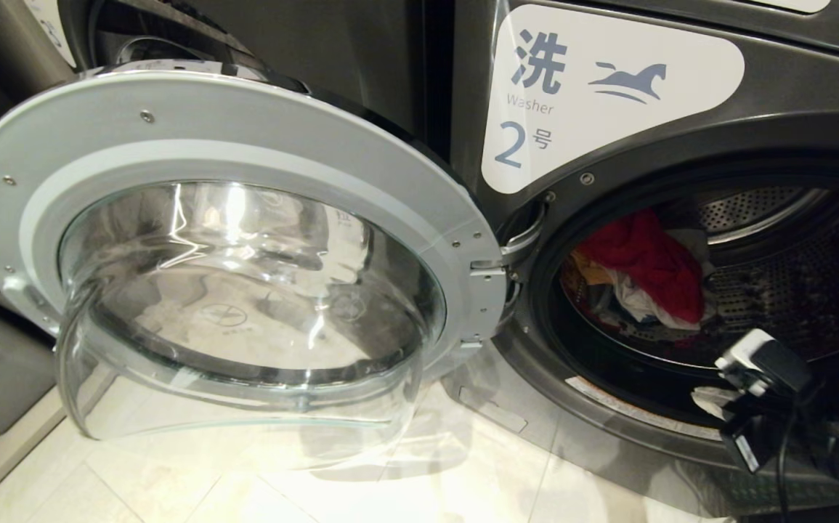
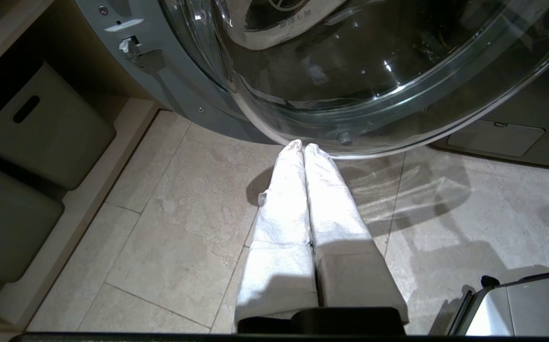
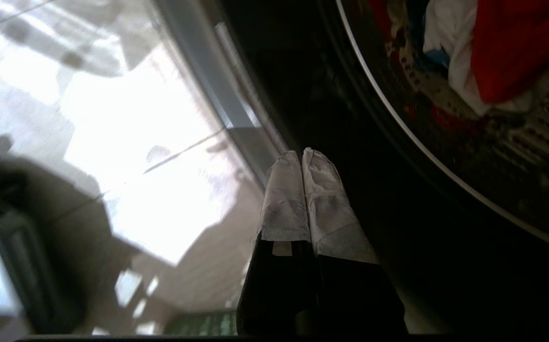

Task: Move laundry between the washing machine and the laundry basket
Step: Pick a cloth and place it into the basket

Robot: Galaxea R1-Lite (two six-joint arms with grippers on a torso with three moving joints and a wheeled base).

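The washing machine (image 1: 608,87), dark grey with a white label marked 2, has its round glass door (image 1: 245,276) swung wide open to the left. The laundry (image 1: 644,269), a red piece over white and orange-yellow cloth, lies heaped in the drum and shows again as laundry (image 3: 507,47) in the right wrist view. My right arm (image 1: 764,367) reaches up at the drum's lower rim. My right gripper (image 3: 301,154) is shut and empty, in front of the dark door seal, short of the clothes. My left gripper (image 2: 303,146) is shut and empty, well above the floor in front of the door glass. A sliver of the green laundry basket (image 3: 203,324) shows.
Grey storage bins (image 2: 41,123) sit in a shelf to the left of the door. The open door overhangs the pale tiled floor (image 1: 317,479) in front of the washers. A hatch panel (image 2: 493,137) sits low on the washer's front.
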